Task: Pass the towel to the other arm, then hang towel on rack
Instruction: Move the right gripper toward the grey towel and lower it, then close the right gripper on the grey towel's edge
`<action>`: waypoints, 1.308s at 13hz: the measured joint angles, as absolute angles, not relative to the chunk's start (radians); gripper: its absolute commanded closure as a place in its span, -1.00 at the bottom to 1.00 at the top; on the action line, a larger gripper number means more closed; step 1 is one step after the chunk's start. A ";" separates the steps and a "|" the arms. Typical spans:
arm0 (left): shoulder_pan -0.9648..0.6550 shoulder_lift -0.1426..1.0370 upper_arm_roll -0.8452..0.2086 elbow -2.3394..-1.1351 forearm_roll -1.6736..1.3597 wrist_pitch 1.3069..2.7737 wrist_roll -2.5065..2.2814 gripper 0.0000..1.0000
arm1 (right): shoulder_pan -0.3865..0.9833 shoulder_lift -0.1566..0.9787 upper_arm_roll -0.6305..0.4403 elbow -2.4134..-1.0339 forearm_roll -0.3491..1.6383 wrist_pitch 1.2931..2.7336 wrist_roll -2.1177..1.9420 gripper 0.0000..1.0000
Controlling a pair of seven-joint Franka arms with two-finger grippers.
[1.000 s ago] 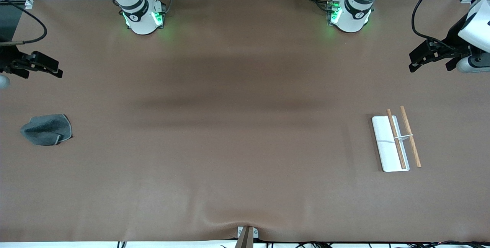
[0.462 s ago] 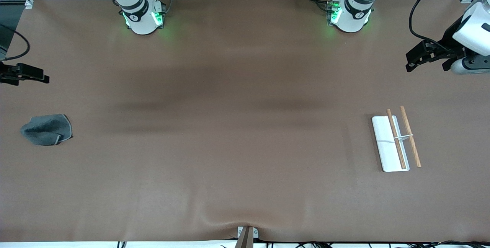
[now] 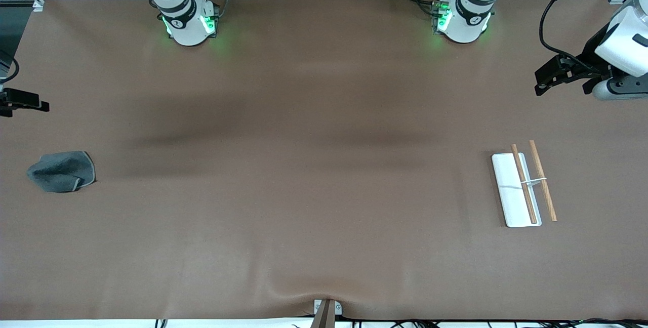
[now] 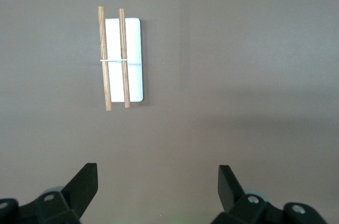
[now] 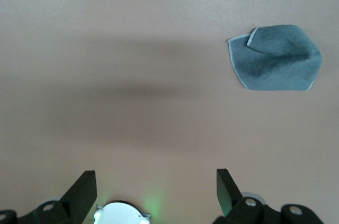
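Where the front view gives the towel (image 3: pixel 62 171) only as a small grey lump at the right arm's end of the desk (image 3: pixel 314 166), the right wrist view shows more of it (image 5: pixel 276 58): a soft, napped grey cloth, roughly pentagonal in outline, with a pale stitched hem and one corner folded over onto itself. It lies flat on the desk, touching nothing else.

At the left arm's end of the desk, well apart from the towel, the rack (image 3: pixel 523 184) appears in the front view as a flat white rectangular base with two thin light-brown wooden rods. The left wrist view (image 4: pixel 121 57) shows that the rods run parallel along the base's length and are joined near mid-length by a thin white crossbar, with one rod over the base and the other hanging just off its long edge.

The desk has a smooth, matte brown cover, slightly puckered at the edge nearest the front camera.

The right pincer (image 5: pixel 153 189) hangs over bare desk near the towel, its dark fingers spread wide apart with nothing between them. The left pincer (image 4: pixel 158 187) hangs over bare desk near the rack, its fingers likewise wide apart and holding nothing.
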State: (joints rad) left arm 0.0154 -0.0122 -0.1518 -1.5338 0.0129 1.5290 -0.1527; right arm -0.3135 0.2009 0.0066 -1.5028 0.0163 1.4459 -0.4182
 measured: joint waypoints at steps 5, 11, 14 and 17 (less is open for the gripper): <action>0.015 -0.012 -0.152 -1.538 0.013 1.528 -0.153 -1.00 | -0.324 0.213 0.008 -1.503 0.016 1.468 -0.481 -1.00; 0.015 -0.012 -0.152 -1.539 0.013 1.528 -0.153 -1.00 | -0.430 0.339 0.006 -1.505 0.036 1.598 -0.784 -1.00; 0.015 -0.012 -0.152 -1.541 0.013 1.528 -0.153 -1.00 | -0.456 0.412 0.006 -1.507 0.063 1.667 -0.969 -1.00; 0.015 -0.012 -0.152 -1.542 0.013 1.528 -0.153 -1.00 | -0.510 0.492 0.006 -1.509 0.084 1.749 -1.141 -1.00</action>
State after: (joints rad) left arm 0.0154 -0.0122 -0.1520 -1.5419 0.0129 1.5284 -0.1527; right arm -0.5104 0.4916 0.0055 -1.5088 0.0836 1.7492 -1.1411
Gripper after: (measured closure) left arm 0.000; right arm 0.000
